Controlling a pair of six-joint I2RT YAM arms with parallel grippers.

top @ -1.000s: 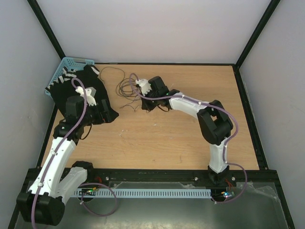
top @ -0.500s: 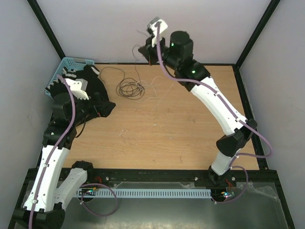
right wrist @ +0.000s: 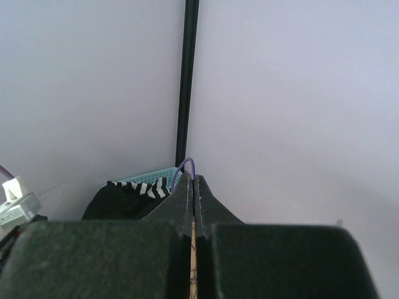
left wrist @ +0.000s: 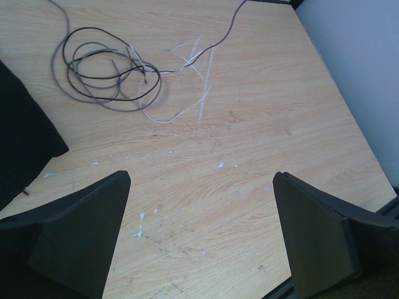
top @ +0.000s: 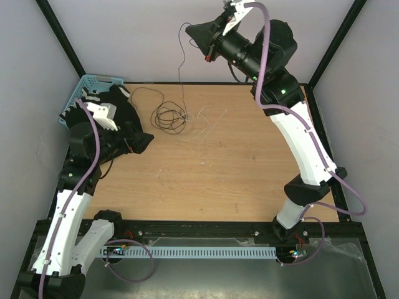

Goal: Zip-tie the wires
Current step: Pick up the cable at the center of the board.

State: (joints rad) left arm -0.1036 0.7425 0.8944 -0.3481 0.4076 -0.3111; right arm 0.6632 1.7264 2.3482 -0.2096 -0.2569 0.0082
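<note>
1. Left arm (top: 67, 202): mounted at the near edge of the table (top: 243, 187), at the left. The left jaws sit well above the table's left side and are spread to full width. In the left wrist view, bare table (left wrist: 249, 143) shows between the two fingers (left wrist: 81, 230); nothing is held.

2. The wires (top: 168, 116): a loose coil of thin dark strands lies flat on the table, beyond the left jaws and left of centre. In the left wrist view the coil (left wrist: 106, 75) lies ahead and to the left. One strand leaves the coil and rises steeply off the table toward the right jaws.

3. Thin white strips (top: 202, 118): these lie on the table just beside the coil, on its right, and cross the dark strand there (left wrist: 202, 93).

4. Blue basket (top: 93, 81): placed at the far-left corner of the table; also visible in the right wrist view (right wrist: 146, 176).

5. Right arm (top: 305, 143): extended upward, well above the far edge of the table. The right jaws are fully closed. The free end of the rising strand runs up to their tips, pinched between them.
</note>
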